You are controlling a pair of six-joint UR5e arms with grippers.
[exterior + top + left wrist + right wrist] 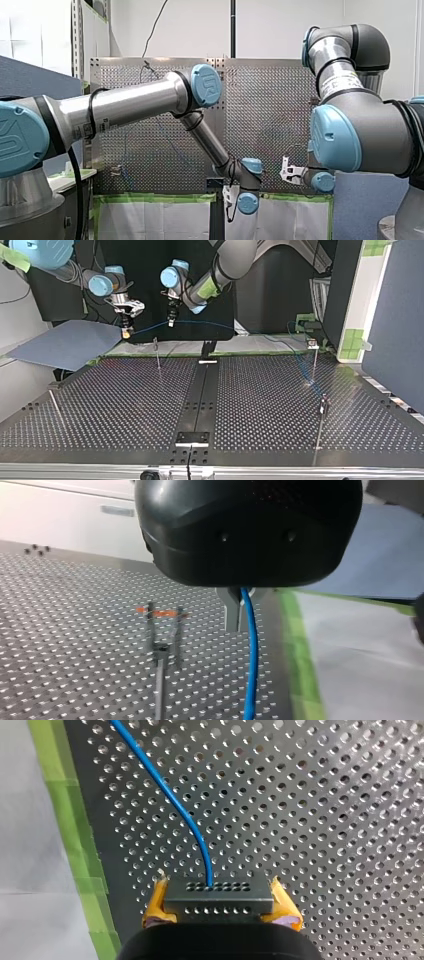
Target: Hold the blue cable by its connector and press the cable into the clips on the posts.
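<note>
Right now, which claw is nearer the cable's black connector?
Right. My right claw is shut on the connector, yellow pads either side of it; my left claw holds the blue cable further along, apart from the connector.

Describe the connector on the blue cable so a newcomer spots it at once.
In the right wrist view, follow the thin blue cable across the perforated metal table to my right gripper. It ends in a flat black rectangular connector clamped between the gripper's yellow pads. Two rows of small holes across it set it apart from the plain pads beside it.
</note>
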